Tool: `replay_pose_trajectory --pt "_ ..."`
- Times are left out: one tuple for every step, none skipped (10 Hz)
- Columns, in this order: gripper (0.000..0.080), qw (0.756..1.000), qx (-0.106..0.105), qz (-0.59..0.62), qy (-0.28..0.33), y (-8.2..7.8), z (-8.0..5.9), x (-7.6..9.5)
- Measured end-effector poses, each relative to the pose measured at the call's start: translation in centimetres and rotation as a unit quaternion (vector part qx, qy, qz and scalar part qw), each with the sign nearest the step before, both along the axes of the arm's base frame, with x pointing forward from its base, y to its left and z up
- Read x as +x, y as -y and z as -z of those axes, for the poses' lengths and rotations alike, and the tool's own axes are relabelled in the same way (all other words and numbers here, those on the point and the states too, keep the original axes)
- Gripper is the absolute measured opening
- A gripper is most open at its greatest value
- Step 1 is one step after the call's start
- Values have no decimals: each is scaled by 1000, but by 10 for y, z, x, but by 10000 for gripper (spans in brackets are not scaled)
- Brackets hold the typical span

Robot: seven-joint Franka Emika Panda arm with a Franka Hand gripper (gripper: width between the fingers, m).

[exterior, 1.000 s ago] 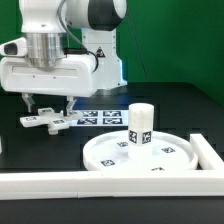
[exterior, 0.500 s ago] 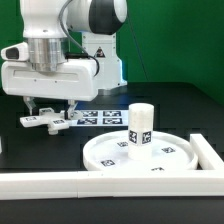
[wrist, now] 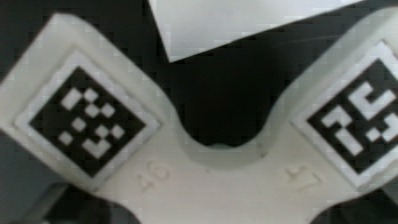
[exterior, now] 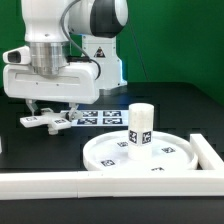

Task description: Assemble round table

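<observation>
The flat cross-shaped piece (exterior: pixel 45 122) lies on the black table at the exterior view's left, with tags on its arms. My gripper (exterior: pixel 50 110) hangs just above it, fingers spread apart and holding nothing. In the wrist view the cross-shaped piece (wrist: pixel 214 175) fills the picture, two tagged arms spreading out; my fingertips show at the bottom corners. The large round disc (exterior: pixel 100 150) lies at the exterior view's right. The short cylinder post (exterior: pixel 139 126) stands upright on it.
The marker board (exterior: pixel 100 116) lies flat behind the cross-shaped piece and also shows in the wrist view (wrist: pixel 249 30). A long white border bar (exterior: pixel 50 183) runs along the front. Another bar (exterior: pixel 211 155) runs along the exterior view's right.
My gripper has come down a little toward the cross-shaped piece. The piece has shifted slightly; the disc and post have not moved.
</observation>
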State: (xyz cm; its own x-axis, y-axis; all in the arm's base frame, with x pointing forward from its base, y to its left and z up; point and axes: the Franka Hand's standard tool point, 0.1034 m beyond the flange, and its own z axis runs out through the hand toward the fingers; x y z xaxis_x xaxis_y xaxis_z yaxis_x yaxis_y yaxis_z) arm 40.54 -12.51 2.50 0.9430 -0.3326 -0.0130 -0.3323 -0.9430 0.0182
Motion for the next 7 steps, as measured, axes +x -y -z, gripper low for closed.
replay_pose_trajectory --pt "446 1000 0 -2 0 0 0 0" --pt "446 1000 0 -5 0 1 0 0" --pt "446 1000 0 -9 0 1 0 0" --pt "446 1000 0 -13 0 1 0 1" --pt "446 1000 2 -15 1 -1 -3 3" --pt "446 1000 9 -11 1 -10 -11 12" --pt "446 1000 17 -13 8 -25 -27 25"
